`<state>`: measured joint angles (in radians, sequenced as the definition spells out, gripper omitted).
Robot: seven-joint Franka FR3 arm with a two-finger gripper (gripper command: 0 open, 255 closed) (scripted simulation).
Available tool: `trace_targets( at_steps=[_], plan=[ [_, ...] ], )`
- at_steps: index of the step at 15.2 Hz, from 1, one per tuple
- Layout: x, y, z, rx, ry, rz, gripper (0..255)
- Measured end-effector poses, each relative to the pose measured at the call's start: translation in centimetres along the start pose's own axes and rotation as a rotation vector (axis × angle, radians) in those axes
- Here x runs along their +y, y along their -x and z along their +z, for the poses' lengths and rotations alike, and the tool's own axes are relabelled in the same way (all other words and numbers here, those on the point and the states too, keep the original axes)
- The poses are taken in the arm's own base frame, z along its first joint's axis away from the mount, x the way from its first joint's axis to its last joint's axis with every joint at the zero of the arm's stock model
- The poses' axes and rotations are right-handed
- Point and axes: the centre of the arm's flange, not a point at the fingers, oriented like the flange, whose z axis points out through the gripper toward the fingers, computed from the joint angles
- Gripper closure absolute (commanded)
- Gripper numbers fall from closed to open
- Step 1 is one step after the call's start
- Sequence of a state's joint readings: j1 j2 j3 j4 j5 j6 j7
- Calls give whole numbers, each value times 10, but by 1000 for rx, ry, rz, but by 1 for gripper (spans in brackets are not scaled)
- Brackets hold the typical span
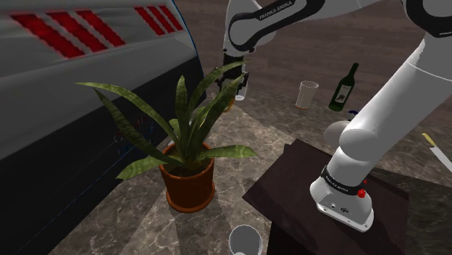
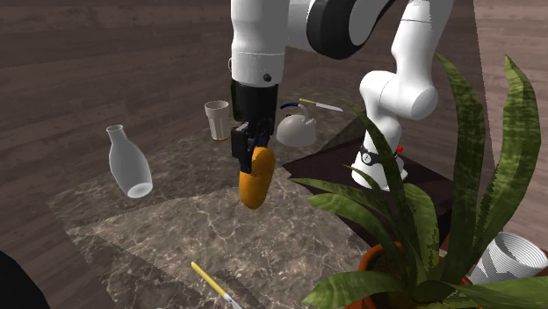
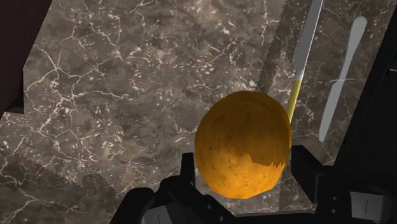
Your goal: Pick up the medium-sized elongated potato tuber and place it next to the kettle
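An elongated orange-yellow potato (image 2: 255, 178) hangs upright above the marble surface, and my black gripper (image 2: 251, 154) is shut on its upper end. Seen from the wrist, the potato (image 3: 242, 143) bulges out between the two fingers (image 3: 188, 169). The white kettle (image 2: 296, 130) with a dark handle stands behind the potato, toward the second exterior view's right. From the shoulder camera, the gripper (image 1: 236, 88) is partly hidden by plant leaves, and the kettle (image 1: 335, 133) peeks out from behind the arm.
A potted plant (image 1: 190, 185) stands near the stand. A white cup (image 2: 217, 120) and a white bottle (image 2: 129, 162) stand on the second exterior view's left. A yellow-handled knife (image 2: 213, 283) lies below the potato. A green bottle (image 1: 344, 87) and a ribbed cup (image 2: 509, 259) also stand about.
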<state>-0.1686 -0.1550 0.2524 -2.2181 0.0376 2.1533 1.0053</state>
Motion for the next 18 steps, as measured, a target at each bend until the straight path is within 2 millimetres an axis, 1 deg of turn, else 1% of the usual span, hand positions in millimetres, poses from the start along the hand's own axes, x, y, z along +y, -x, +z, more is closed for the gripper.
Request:
trace_targets(
  at_steps=[2,4,5,8,10,12,15,16,18],
  plan=[
    [20,-7,-1,0,0,1,255],
    [45,-14,-1,0,1,1,255],
    [55,-18,-4,0,1,1,255],
    [94,-29,-8,0,1,1,255],
    [118,-37,-5,0,1,1,255],
    [145,-46,-9,0,1,2,255],
    [183,-55,-13,0,0,2,255],
    [196,-59,-11,0,0,2,255],
    [222,-66,-14,0,0,1,255]
  ],
)
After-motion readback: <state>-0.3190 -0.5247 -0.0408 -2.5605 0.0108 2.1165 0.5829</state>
